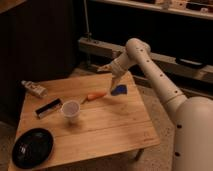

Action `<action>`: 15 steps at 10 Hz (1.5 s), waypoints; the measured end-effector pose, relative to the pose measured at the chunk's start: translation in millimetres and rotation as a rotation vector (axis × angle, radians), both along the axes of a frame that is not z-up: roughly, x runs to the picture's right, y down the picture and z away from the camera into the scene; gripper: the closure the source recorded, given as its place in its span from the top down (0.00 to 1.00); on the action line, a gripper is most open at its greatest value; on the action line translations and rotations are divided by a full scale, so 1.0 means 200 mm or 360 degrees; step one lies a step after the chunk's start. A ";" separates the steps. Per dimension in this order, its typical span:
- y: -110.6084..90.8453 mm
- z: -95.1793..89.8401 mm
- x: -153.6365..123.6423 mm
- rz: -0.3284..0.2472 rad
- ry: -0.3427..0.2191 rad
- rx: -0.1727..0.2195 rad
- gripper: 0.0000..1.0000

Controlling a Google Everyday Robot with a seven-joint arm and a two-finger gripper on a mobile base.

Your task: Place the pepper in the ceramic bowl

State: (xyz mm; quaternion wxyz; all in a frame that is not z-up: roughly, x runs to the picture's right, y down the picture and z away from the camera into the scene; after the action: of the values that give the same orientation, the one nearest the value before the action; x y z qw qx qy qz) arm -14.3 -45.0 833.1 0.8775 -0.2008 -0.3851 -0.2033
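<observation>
The orange-red pepper (95, 96) lies on the wooden table (110, 127), right of the translucent cup (70, 111) and left of a blue block (119, 90). The black ceramic bowl (32, 147) sits at the table's front left corner, with nothing in it. My gripper (113, 79) hangs from the white arm over the table's far right part, well above the blue block and up and to the right of the pepper. It holds nothing that I can see.
A small bottle (34, 89) lies at the table's far left. A dark flat bar (48, 108) lies left of the cup. A dark cabinet stands behind on the left, a low shelf rail behind the table.
</observation>
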 end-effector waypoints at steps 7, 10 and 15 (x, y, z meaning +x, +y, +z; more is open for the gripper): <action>0.20 0.32 -0.23 -0.0017 0.0019 -0.0169 0.80; 0.29 0.44 -0.26 -0.0003 0.0041 -0.0243 0.80; 0.36 0.54 -0.29 0.0004 0.0078 -0.0301 0.80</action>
State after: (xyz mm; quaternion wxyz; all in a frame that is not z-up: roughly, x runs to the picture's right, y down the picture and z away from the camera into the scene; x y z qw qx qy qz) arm -71.9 27.4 940.6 0.8640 -0.2871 -0.3814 -0.1599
